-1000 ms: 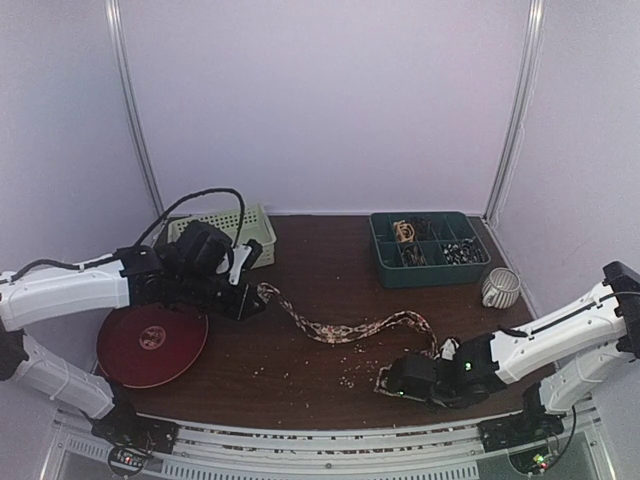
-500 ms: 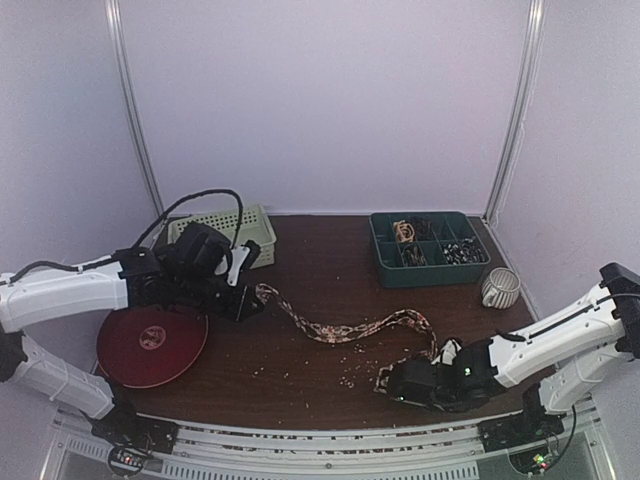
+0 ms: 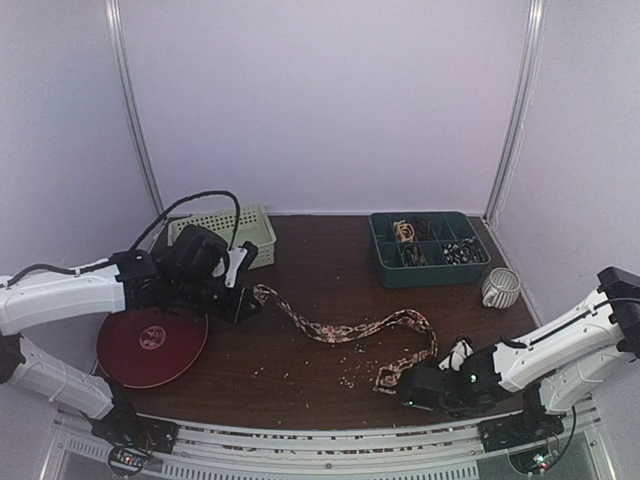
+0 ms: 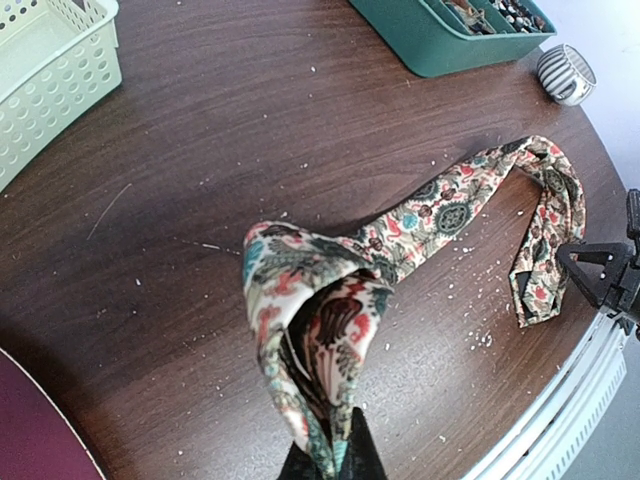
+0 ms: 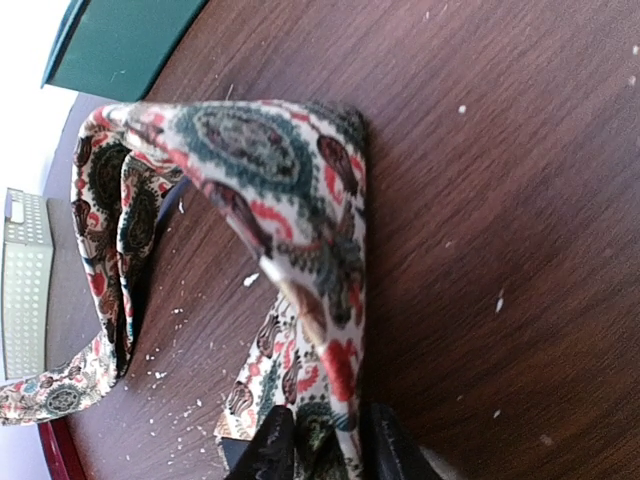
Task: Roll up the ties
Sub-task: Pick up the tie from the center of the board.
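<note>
One paisley tie snakes along the near side of the green compartment tray. Only the wrist views reveal its teal-and-red pattern and its pinched ends: the left gripper clamps one, the right gripper the other.

Left arm and right arm: white shells, black joints. A black cable arcs behind the left claw; green lights glow behind the black right claw.

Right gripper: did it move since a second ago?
Yes. The right gripper, pinching the tie, slid a little rightward and toward the table's near edge, ending closer to being below the striped cup.
</note>
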### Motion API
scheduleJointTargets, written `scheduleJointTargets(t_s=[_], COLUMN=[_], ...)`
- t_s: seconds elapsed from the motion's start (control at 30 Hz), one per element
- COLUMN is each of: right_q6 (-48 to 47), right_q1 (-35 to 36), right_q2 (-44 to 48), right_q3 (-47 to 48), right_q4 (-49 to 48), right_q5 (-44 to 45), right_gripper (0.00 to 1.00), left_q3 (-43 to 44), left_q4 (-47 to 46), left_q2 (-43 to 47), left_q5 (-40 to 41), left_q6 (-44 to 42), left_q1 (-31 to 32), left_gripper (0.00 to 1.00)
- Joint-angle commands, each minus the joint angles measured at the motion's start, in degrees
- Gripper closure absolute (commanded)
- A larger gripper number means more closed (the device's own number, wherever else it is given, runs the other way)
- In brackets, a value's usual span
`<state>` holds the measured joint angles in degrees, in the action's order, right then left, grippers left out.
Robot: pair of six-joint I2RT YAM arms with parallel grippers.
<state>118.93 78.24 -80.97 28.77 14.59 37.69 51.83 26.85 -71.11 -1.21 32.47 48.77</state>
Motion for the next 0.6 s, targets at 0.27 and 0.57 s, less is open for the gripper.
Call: scheduleJointTargets(t_s=[0.27,0.57], right_q6=[-7.72,-16.72], right_q1=[-1.46,-4.8], right_q2=[0.16,3.38], right_q3=[-2.2,3.41], right_q4=[-10.25,2.24], right_q5=[0.05,2.71], right_gripper=[0.66,1.0], left_q3=[-0.64,-2.81], left_q4=[-3.02,-2.66], left_q2=[0.39,1.25], left_q5=[-0.01,0.88], left_q6=[-1.29,-0.17], left_q1=[-0.42,-1.12], left_gripper=[1.0,1.0])
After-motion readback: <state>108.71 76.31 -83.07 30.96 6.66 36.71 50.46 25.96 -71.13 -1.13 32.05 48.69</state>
